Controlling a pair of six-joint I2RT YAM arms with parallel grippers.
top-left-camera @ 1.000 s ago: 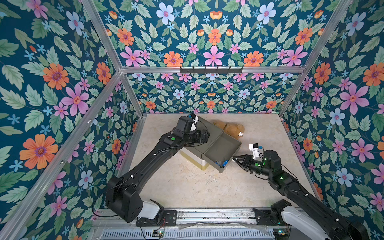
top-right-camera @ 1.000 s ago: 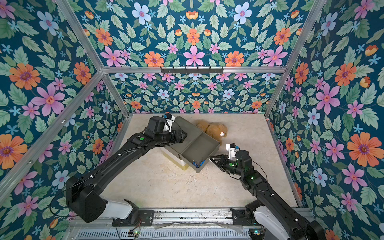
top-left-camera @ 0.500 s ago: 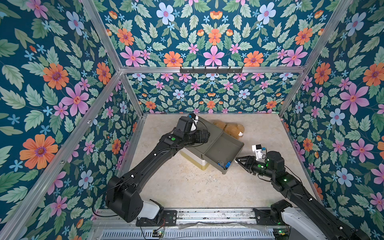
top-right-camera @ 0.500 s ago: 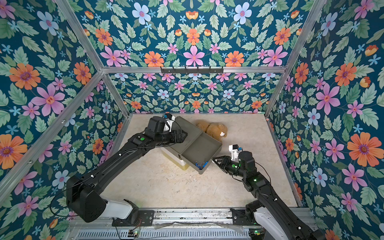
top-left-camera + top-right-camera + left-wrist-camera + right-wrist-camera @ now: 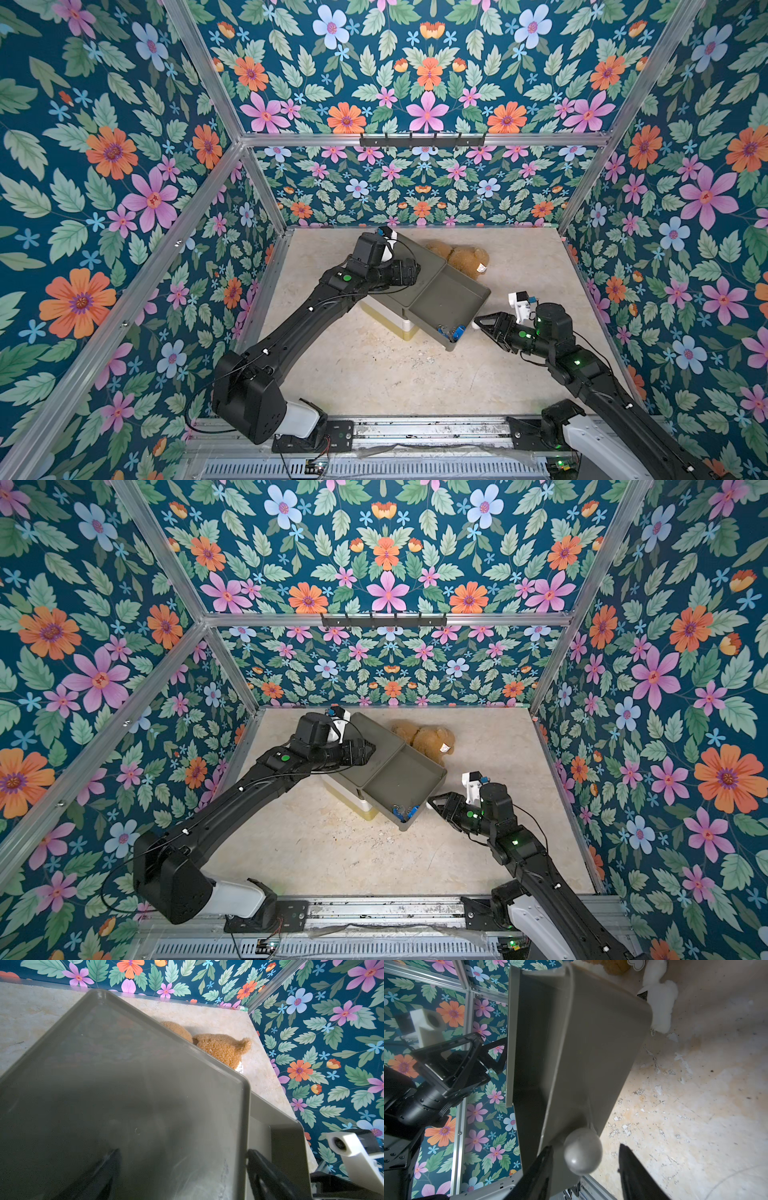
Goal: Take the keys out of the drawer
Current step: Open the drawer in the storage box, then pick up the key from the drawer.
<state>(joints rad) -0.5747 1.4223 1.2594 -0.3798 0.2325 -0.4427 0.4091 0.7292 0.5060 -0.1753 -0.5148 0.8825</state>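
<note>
Wrapping up opening step: right gripper (image 5: 584,1147) half-open astride knob (image 5: 582,1152), gripping nothing; left gripper (image 5: 182,1152) spread on cabinet (image 5: 124,1064). Keys (image 5: 451,331) lie in 6 o'clock corner of drawer (image 5: 449,297). Next: reach toward 9 o'clock over rim, pinch tag.

Keys (image 5: 451,331) in a corner of the open drawer (image 5: 449,299)

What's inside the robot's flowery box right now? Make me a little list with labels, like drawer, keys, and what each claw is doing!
drawer: pulled out from the top of the small cabinet
keys: bunched in the drawer's front corner; a blue tag shows
right gripper: jaws open on either side of the round knob, not squeezing it
left gripper: jaws open, low over the cabinet's top
teddy bear: brown, lying behind the drawer
</note>
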